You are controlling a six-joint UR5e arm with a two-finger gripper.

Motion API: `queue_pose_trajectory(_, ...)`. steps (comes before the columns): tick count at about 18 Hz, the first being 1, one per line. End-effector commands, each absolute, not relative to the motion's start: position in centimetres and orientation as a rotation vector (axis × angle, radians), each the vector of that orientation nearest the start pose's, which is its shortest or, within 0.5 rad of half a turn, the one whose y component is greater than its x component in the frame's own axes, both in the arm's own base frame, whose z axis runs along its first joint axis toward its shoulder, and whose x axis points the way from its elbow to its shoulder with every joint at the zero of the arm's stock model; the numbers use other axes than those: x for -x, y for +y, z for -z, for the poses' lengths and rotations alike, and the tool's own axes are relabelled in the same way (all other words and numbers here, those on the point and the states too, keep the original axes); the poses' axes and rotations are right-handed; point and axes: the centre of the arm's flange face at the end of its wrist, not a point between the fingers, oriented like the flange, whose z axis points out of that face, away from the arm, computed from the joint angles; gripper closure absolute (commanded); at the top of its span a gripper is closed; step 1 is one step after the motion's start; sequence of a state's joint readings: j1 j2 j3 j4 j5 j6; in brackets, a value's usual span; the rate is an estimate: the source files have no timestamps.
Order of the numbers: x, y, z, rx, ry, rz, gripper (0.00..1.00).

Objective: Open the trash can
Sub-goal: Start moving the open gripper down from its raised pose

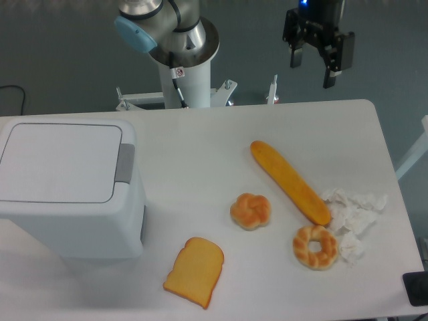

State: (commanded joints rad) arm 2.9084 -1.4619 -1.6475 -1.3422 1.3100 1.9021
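camera: trash can (pixel 67 187) lid shut, contents hidden.

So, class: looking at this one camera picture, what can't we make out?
- Trash can: inside hidden by its shut lid; left side cut by the frame edge.
- Arm: upper links cut by the top edge.
- Dark object: cut off at the right edge, unidentifiable.
- Crumpled paper: partly behind the baguette.

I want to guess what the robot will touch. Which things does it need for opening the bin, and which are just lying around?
Needed for the job:
- trash can, lid shut
- grey button strip beside the lid
- end effector, open, up high and far from the bin

Just lying around:
- long bread stick
- round bun
- ring-shaped bread
- bread slice
- crumpled paper
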Motion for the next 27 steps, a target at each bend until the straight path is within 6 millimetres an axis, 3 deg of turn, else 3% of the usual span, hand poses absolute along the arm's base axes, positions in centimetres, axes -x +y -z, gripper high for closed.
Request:
queue_pose_trajectory(16, 41.2, 27.2, -53.5, 2.733, 0.737, -0.377, 0.00)
queue_pose_trajectory(27, 40.1, 29.1, -53.5, 2.685, 0.717, -0.348, 0.00)
